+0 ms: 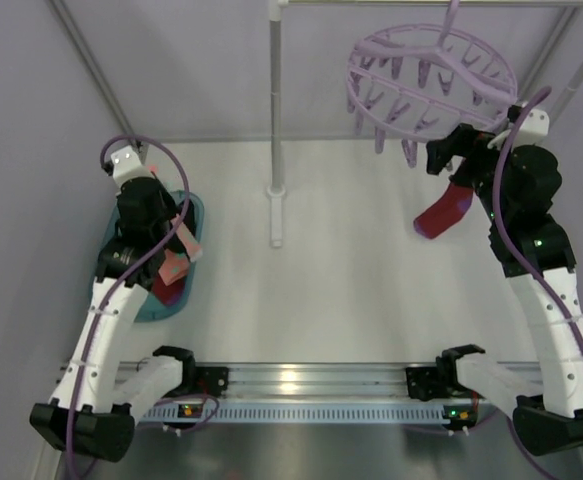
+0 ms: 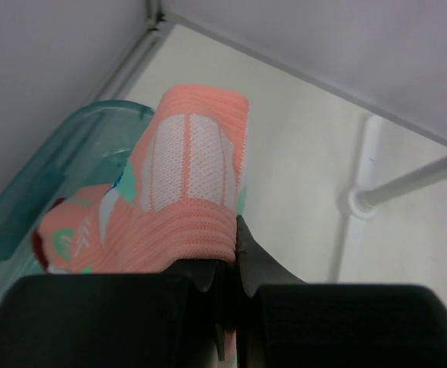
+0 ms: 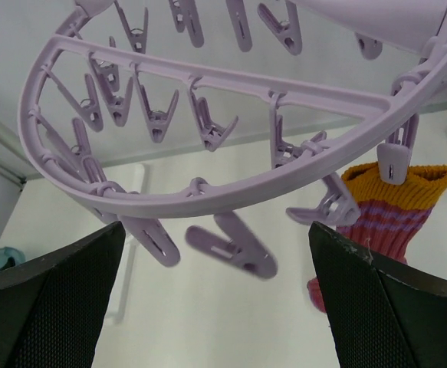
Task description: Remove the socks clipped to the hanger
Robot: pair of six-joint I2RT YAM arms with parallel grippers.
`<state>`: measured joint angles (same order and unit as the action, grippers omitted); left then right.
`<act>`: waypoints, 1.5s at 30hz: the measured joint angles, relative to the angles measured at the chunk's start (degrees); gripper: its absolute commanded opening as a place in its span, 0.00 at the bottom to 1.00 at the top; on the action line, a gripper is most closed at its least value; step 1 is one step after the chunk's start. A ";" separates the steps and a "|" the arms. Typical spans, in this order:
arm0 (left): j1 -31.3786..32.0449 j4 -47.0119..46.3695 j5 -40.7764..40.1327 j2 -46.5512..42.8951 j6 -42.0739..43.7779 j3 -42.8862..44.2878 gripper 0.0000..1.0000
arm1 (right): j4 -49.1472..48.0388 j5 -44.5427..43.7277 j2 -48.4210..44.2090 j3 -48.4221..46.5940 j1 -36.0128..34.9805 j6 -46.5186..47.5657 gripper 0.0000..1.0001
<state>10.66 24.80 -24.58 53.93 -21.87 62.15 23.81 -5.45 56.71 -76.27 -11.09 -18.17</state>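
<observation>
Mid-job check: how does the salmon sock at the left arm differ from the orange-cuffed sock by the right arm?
The salmon sock is pinched in the shut left fingers over the teal tub; the orange-cuffed sock hangs from a peg on the hanger, the open right fingers not gripping it. The salmon sock has white mesh panels; the orange-cuffed sock has purple stripes on pink-red. Both are small, limp socks.
</observation>
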 measured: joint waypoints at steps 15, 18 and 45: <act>-15.39 3.80 -6.73 14.51 -1.38 -4.83 0.35 | 2.47 0.96 -0.81 0.00 0.02 0.17 0.99; -16.17 3.80 -5.60 17.59 -2.78 -4.85 0.98 | 2.49 0.79 -0.85 0.00 0.02 0.42 1.00; 30.91 -6.12 3.37 28.26 -1.22 10.97 0.98 | 13.84 -6.08 6.91 -11.98 17.18 -7.50 0.98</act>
<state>41.56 18.68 -21.21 82.19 -23.09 73.12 37.65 -11.53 63.61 -88.25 6.09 -25.67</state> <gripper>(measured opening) 0.984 0.989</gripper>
